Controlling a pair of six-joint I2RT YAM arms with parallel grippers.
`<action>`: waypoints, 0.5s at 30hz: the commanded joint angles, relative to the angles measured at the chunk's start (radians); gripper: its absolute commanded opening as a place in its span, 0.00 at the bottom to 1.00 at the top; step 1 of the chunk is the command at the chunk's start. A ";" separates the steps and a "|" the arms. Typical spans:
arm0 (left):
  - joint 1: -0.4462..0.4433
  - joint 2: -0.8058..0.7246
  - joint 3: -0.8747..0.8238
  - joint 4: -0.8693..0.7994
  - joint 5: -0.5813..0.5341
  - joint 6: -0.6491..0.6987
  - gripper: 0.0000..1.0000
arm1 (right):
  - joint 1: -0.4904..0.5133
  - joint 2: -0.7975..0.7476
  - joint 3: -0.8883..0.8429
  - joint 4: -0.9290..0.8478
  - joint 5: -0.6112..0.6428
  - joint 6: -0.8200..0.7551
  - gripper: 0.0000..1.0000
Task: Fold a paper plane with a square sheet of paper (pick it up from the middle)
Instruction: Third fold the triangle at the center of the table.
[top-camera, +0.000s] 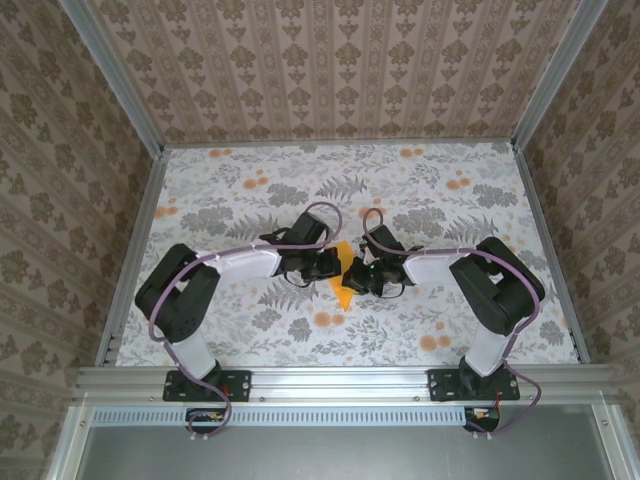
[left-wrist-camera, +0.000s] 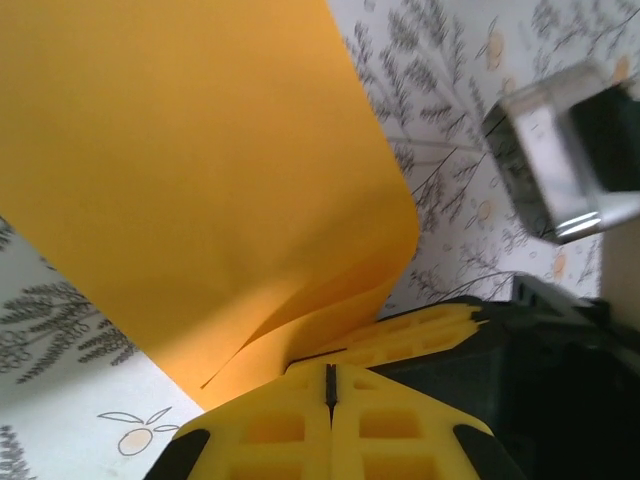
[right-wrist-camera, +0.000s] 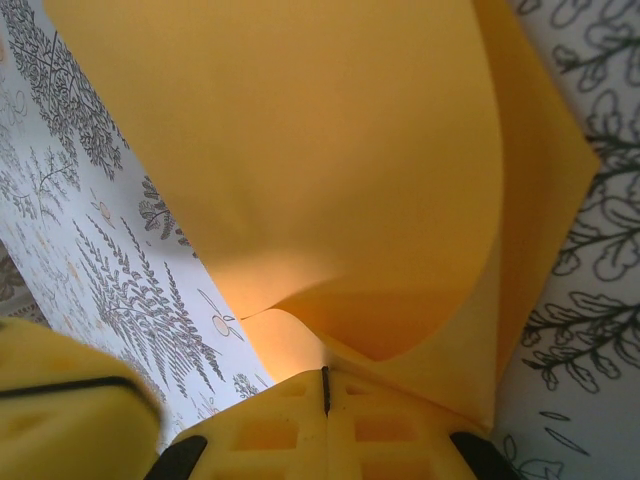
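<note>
From above, most of the square sheet of paper (top-camera: 343, 291) is hidden under the two hands that meet over the middle of the worktop (top-camera: 250, 190). Only a narrow orange wedge shows between them. Its long axis runs from far to near, and its tip points at the near edge.

In the wrist views the sheet (left-wrist-camera: 200, 150) runs off the top of the frame, so its full outline cannot be made out. It is bent over on itself in a soft curve, with two layers meeting at the fingertips. Whether a sharp crease has been pressed in is hard to tell.

The left hand (left-wrist-camera: 329, 385) has its yellow fingers pressed together on the lower edge of the paper. The right hand (right-wrist-camera: 324, 390) is likewise closed, pinching the curled sheet (right-wrist-camera: 330, 150).

In the overhead view the left hand (top-camera: 325, 265) and right hand (top-camera: 365, 278) crowd each other, nearly touching. A blurred silvery block (left-wrist-camera: 560, 150) looms at the right of the left wrist view; what it is cannot be told. Patterned walls (top-camera: 60, 150) enclose the floral-printed worktop.
</note>
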 joint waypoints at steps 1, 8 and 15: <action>-0.014 0.029 -0.021 0.005 0.012 -0.030 0.00 | 0.002 0.037 -0.028 -0.064 0.051 -0.002 0.03; -0.028 0.062 -0.007 -0.037 -0.022 -0.023 0.00 | 0.002 0.039 -0.029 -0.057 0.050 0.002 0.03; -0.036 0.095 0.006 -0.077 -0.052 -0.010 0.00 | 0.001 0.008 -0.048 -0.012 0.027 0.007 0.03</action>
